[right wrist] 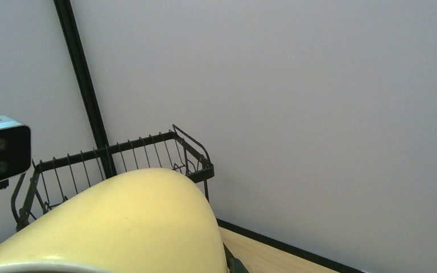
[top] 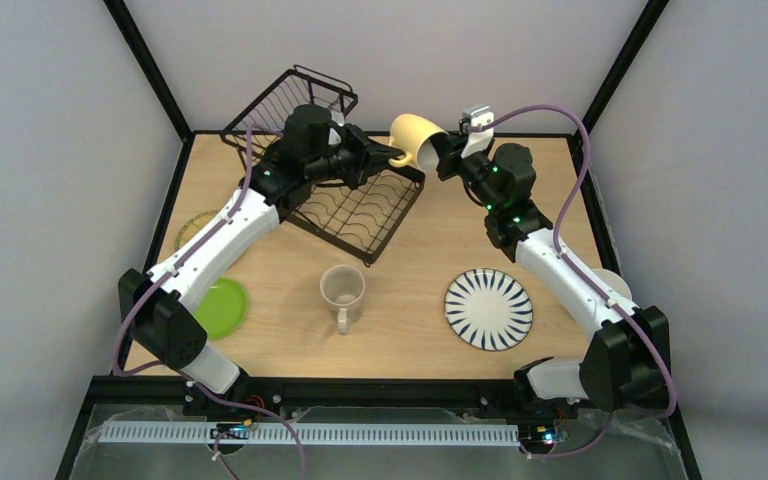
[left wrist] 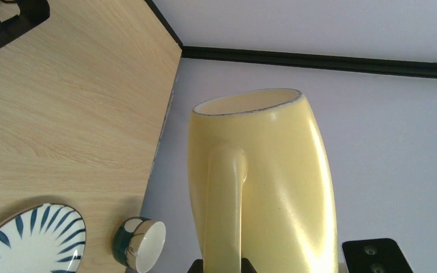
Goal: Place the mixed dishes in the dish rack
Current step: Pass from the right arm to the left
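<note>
Gripping yellow mug [top: 415,136] beside dish rack [top: 360,225]: left hand [top: 392,158] on handle, right hand [top: 442,155] on rim.

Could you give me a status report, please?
Left end effector clamps yellow ceramic mug's handle. Right end effector grips rim. Mug aloft beside black wire rack.

Left of the striped plate [top: 488,308], the left arm [top: 222,235] hides most of a yellow plate [top: 195,228]; right of it, the right arm [top: 570,275] covers most of a pale bowl [top: 612,283]. Both wrist views crop the yellow mug [left wrist: 273,187].
</note>
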You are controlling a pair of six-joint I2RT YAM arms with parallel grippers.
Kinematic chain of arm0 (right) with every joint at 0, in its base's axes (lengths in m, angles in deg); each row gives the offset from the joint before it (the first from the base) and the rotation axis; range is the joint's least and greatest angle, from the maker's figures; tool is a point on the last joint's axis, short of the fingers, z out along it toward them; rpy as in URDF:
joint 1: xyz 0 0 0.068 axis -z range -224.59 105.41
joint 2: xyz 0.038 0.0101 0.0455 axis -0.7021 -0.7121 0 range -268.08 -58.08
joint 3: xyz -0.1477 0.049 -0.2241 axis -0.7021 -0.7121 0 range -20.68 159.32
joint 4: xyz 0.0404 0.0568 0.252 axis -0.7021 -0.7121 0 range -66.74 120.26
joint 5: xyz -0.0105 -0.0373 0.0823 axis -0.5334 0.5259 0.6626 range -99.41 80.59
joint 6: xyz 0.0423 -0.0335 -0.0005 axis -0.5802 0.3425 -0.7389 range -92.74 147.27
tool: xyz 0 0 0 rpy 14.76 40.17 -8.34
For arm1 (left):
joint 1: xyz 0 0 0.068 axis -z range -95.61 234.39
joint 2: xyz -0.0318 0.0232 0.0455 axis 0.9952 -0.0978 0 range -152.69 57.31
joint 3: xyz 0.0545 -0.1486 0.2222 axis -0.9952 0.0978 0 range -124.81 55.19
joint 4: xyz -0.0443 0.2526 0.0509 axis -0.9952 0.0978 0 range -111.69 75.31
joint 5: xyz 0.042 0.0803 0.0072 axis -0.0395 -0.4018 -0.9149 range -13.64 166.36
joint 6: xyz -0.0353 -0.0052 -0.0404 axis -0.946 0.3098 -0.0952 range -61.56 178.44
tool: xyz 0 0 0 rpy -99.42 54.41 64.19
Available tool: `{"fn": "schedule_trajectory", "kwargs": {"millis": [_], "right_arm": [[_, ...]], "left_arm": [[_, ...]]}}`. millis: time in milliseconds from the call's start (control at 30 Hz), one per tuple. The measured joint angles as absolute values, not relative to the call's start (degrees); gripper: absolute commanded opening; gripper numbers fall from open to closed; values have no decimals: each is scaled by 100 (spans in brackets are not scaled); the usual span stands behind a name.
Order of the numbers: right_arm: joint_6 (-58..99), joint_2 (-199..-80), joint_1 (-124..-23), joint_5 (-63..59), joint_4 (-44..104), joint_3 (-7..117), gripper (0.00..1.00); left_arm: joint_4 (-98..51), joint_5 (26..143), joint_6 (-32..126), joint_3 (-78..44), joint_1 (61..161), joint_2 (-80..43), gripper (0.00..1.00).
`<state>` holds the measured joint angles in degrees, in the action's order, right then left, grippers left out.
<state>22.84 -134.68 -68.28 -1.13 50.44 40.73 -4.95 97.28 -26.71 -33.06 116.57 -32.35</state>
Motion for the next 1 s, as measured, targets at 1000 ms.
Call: {"fn": "schedule_trajectory", "kwargs": {"millis": [1000], "right_arm": [[2006,-13508,-6863,-48,4751,4073,39]], "left_arm": [[-1451,9064,-765,-2609,11688,-2890,2]]}}
